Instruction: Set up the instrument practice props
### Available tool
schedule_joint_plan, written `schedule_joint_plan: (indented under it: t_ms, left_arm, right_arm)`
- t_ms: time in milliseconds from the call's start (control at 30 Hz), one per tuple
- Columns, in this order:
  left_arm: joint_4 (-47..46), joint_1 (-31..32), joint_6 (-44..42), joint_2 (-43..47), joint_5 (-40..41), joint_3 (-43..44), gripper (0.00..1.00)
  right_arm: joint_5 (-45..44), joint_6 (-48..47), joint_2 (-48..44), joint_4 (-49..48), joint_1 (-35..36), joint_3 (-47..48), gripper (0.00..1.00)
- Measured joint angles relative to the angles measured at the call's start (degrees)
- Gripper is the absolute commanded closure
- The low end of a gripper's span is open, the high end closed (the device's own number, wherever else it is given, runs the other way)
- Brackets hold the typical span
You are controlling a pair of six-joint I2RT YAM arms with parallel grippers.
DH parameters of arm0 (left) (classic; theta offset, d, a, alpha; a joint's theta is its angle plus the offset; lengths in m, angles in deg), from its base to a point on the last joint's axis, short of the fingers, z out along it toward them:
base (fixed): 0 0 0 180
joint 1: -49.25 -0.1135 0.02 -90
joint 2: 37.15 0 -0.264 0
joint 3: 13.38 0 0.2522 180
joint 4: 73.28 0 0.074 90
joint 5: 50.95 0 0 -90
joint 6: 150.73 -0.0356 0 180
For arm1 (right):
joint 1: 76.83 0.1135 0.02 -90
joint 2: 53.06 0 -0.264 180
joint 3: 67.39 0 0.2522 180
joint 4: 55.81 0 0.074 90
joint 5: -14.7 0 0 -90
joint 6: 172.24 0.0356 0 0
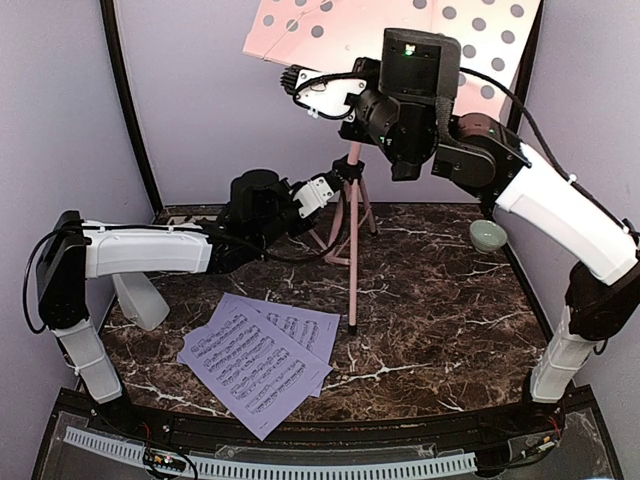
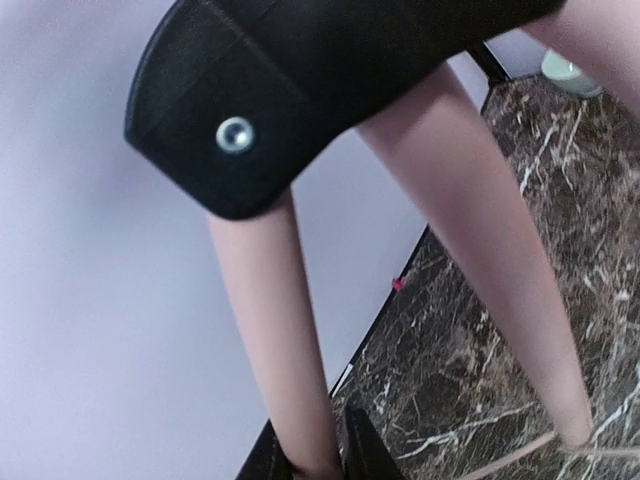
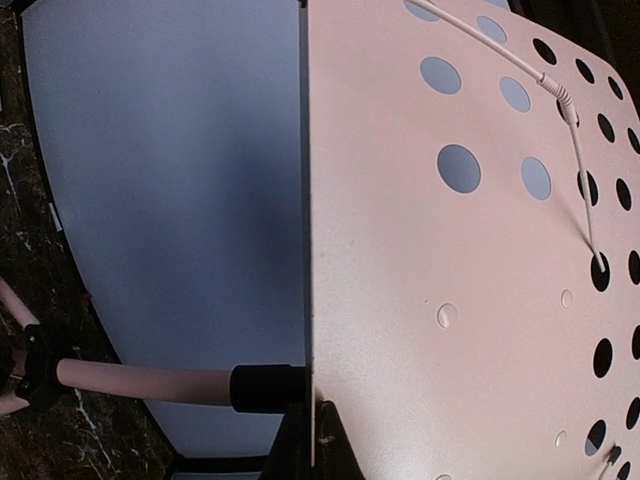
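Dark marble surface (image 1: 440, 300) carries our pink music stand (image 1: 353, 260). Our left fingers (image 2: 368, 460) pinch narrowly on a tripod leg (image 2: 270, 340), while our right fingers (image 3: 288, 455) clamp the edge of the perforated plate (image 3: 450, 250). We see sheet-music pages (image 1: 262, 358) lying flat, well apart from both.

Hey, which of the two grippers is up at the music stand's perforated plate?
The right gripper, closed on the edge of the perforated plate of the pink music stand. The left gripper is low down instead, gripping a tripod leg.
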Motion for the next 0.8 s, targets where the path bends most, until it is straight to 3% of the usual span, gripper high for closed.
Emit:
schedule_joint_plan:
  t_ms: [200,467,667,800]
  left_arm:
    - [-1.84,-0.63,-6.86,-2.10,0.81,-4.35,0.88]
    - [-2.71,-0.55,-7.37,-3.63,1.20,-2.89,0.81]
    - [-2.32,1.40,-7.80,-8.28,0.79,1.22,0.51]
    - [-0.33,2.89,-5.88,-8.85,-1.01,0.76,0.36]
  right_arm:
    - [0.31,-2.62,-0.04,0.55,0.00,1.38,1.00]
    - [0.66,-2.58,-0.13,1.53,-0.02,1.40,1.00]
    - [1.07,-4.48,-0.79,1.09,-0.81,-0.22,1.00]
    - [3.43,-4.74,-4.48,-1.86,-1.22,-9.35,1.00]
